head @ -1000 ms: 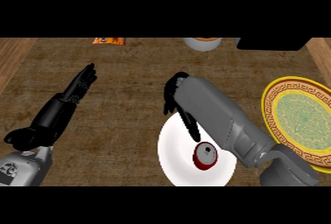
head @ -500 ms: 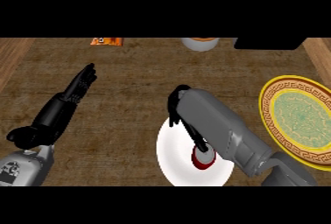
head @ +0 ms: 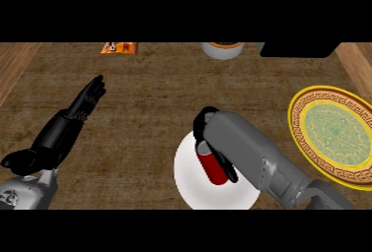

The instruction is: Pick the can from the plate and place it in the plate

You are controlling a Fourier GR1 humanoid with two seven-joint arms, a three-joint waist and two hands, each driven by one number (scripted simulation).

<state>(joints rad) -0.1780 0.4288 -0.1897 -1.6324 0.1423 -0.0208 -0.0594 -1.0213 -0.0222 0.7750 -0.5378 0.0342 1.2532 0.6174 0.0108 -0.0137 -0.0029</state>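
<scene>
The right hand (head: 212, 147) grasps the red cylindrical can (head: 213, 170) over the white round plate (head: 195, 182); the left hand (head: 88, 97) lies released, fingers straight, on the counter (head: 160, 88).

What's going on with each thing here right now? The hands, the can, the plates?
Red cylindrical can: lying over the white plate, gripped by the right hand.
Black right hand: fingers curled round the can.
Black left hand: open, fingers straight, holding nothing.
Plain white round plate: on the counter, under the can.
Yellow-rimmed green patterned plate: at the right, nothing on it.
</scene>
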